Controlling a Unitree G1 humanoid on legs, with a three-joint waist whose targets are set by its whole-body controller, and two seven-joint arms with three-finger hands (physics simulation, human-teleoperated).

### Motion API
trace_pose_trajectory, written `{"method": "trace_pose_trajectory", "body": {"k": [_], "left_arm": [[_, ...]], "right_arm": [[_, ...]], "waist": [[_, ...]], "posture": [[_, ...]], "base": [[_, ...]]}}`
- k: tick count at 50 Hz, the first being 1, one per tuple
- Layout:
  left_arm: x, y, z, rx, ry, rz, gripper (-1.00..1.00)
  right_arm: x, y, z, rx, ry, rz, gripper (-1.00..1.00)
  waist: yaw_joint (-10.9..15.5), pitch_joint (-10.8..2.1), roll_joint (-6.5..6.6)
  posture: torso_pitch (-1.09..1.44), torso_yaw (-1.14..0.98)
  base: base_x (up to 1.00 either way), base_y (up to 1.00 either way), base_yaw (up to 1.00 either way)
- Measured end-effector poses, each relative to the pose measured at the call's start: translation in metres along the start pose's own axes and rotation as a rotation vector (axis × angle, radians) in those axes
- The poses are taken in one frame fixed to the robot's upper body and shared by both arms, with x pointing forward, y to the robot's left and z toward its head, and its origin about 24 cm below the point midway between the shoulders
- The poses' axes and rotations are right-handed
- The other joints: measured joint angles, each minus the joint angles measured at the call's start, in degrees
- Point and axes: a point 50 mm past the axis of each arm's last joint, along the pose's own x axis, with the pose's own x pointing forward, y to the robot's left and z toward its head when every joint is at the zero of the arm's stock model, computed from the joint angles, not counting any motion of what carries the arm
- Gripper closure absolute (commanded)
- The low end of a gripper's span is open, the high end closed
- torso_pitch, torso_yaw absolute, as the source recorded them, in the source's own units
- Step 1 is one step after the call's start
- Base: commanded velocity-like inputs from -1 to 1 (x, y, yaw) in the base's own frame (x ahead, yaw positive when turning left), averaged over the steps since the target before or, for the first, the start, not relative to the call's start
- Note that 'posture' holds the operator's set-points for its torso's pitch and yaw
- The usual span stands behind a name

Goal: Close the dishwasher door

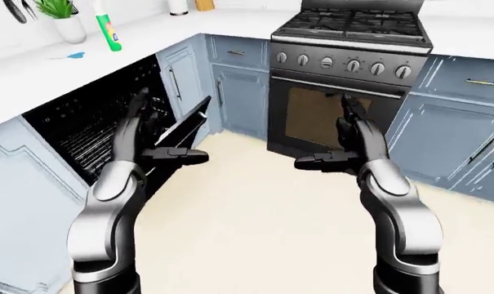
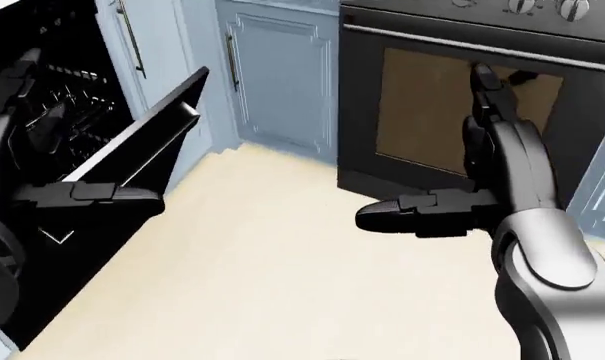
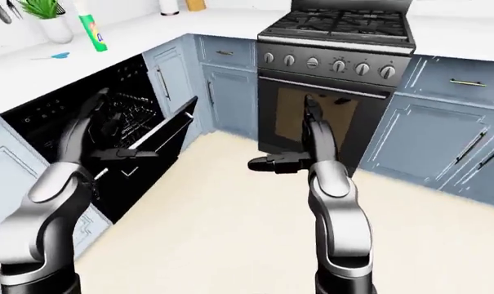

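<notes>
The dishwasher (image 1: 75, 138) is set under the counter at the left of the left-eye view, its wire racks showing in the dark inside. Its black door (image 2: 132, 154) hangs partly open, tilted out over the floor. My left hand (image 1: 169, 128) is open and raised just before the door's top edge, thumb pointing right, touching nothing that I can see. Over the floor my right hand (image 1: 324, 135) is open too, with the oven behind it and well to the right of the door. Neither hand holds anything.
A black gas range with an oven (image 1: 345, 79) stands at the top centre of the left-eye view, blue cabinets (image 1: 451, 135) on both sides. A green bottle (image 1: 108, 29) and a potted plant (image 1: 63, 17) stand on the white counter. The beige floor (image 1: 255, 226) lies below.
</notes>
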Motion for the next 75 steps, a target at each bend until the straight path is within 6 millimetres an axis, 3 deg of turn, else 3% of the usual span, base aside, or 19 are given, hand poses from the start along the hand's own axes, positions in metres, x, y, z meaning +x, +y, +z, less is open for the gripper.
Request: {"method": "trace_pose_trajectory", "body": {"k": [3, 13, 17, 20, 24, 27, 31, 36, 39, 43, 48, 50, 55, 61, 63, 66, 70, 72, 75], "left_arm": [[0.000, 0.003, -0.006, 0.001, 0.029, 0.018, -1.00], [0.000, -0.001, -0.002, 0.002, 0.011, 0.005, -1.00], [0.001, -0.011, -0.009, -0.007, 0.035, -0.045, -1.00], [0.003, -0.014, -0.011, -0.011, 0.049, -0.063, -1.00], [0.000, -0.010, -0.002, -0.004, 0.006, -0.050, -1.00], [0.000, -0.007, 0.002, 0.002, -0.011, -0.030, -1.00], [0.001, -0.001, -0.007, 0.004, 0.029, 0.001, -1.00], [0.001, 0.000, -0.015, 0.003, 0.065, 0.009, -1.00], [0.001, -0.003, -0.013, 0.003, 0.058, -0.001, -1.00], [0.000, -0.008, -0.004, 0.004, 0.010, -0.030, -1.00], [0.001, -0.011, -0.004, 0.004, 0.010, -0.045, -1.00], [0.002, -0.007, -0.006, 0.005, 0.027, -0.027, -1.00], [0.001, 0.000, -0.006, 0.006, 0.038, 0.013, -1.00], [0.000, -0.004, 0.001, 0.005, -0.003, -0.005, -1.00], [0.001, -0.008, -0.005, 0.000, 0.019, -0.026, -1.00], [0.001, -0.011, -0.011, -0.002, 0.055, -0.043, -1.00], [0.001, -0.008, -0.005, 0.002, 0.032, -0.028, -1.00], [0.000, -0.008, -0.002, 0.004, 0.012, -0.026, -1.00], [0.000, -0.009, 0.000, 0.005, -0.001, -0.033, -1.00]], "right_arm": [[0.001, 0.002, -0.004, 0.001, 0.026, 0.021, -1.00], [-0.001, -0.002, 0.002, 0.001, -0.015, 0.000, -1.00], [-0.001, -0.012, -0.008, 0.001, 0.030, -0.049, -1.00], [-0.001, -0.015, -0.010, 0.002, 0.034, -0.075, -1.00], [0.000, -0.012, -0.007, 0.003, 0.016, -0.065, -1.00], [0.000, -0.010, 0.000, 0.008, -0.009, -0.051, -1.00], [-0.001, -0.005, -0.002, 0.013, -0.001, -0.025, -1.00], [0.001, -0.004, -0.006, 0.017, 0.018, -0.017, -1.00], [0.000, -0.006, -0.006, 0.018, 0.017, -0.025, -1.00], [-0.001, -0.013, -0.005, 0.016, 0.008, -0.062, -1.00], [-0.001, -0.015, -0.007, 0.018, 0.014, -0.073, -1.00], [0.000, -0.011, -0.009, 0.020, 0.025, -0.054, -1.00], [0.001, -0.006, -0.004, 0.017, 0.012, -0.017, -1.00], [0.000, -0.010, 0.001, 0.013, -0.012, -0.041, -1.00], [-0.001, -0.013, -0.003, 0.013, -0.001, -0.057, -1.00], [0.001, -0.016, -0.013, 0.012, 0.047, -0.070, -1.00], [-0.001, -0.015, -0.005, 0.014, 0.015, -0.064, -1.00], [-0.002, -0.015, -0.002, 0.015, 0.000, -0.063, -1.00], [-0.001, -0.016, -0.002, 0.013, 0.000, -0.068, -1.00]], "waist": [[-0.34, -0.87, -0.56], [-0.59, -1.77, -8.89], [-2.97, -1.42, -7.67], [-2.70, -1.06, -5.34], [-2.15, 0.30, -4.79], [-2.22, -0.98, -2.96], [-0.51, -0.92, -5.54], [0.22, -1.24, -6.62], [0.06, -1.54, -6.22], [-0.70, -1.91, -4.51], [-1.07, -1.42, -3.15], [-0.54, -1.31, -3.98], [-0.08, -1.65, -4.56], [-0.10, -1.59, -8.22], [-0.78, -1.06, -7.10], [-0.97, -1.33, -7.79], [-0.75, -1.32, -7.00], [-0.85, -1.42, -6.01], [-1.31, -1.41, -3.29]], "posture": [[0.00, 0.00], [0.00, 0.00], [0.00, 0.00], [0.00, 0.00], [0.00, 0.00], [0.00, 0.00], [0.00, 0.00], [0.00, 0.00], [0.00, 0.00], [0.00, 0.00], [0.00, 0.00], [0.00, 0.00], [0.00, 0.00], [0.00, 0.00], [0.00, 0.00], [0.00, 0.00], [0.00, 0.00], [0.00, 0.00], [0.00, 0.00]], "base": [[0.00, 0.00, -1.00], [0.00, 0.00, -1.00], [0.00, 0.00, -0.95], [0.00, 0.00, -0.26], [0.00, 0.00, 0.00], [0.00, 0.00, 0.00], [0.00, 0.00, 0.00], [0.00, 0.05, 0.00], [0.00, 0.13, 0.00], [0.00, 0.14, 0.00], [0.00, 0.14, 0.00], [0.00, 0.15, 0.00], [0.00, 0.15, 0.00], [0.00, 0.15, 0.00], [0.00, 0.15, 0.00], [0.00, 0.16, 0.00], [0.00, 0.33, 0.00], [0.00, 0.34, 0.00], [0.00, 0.33, 0.00]]}}
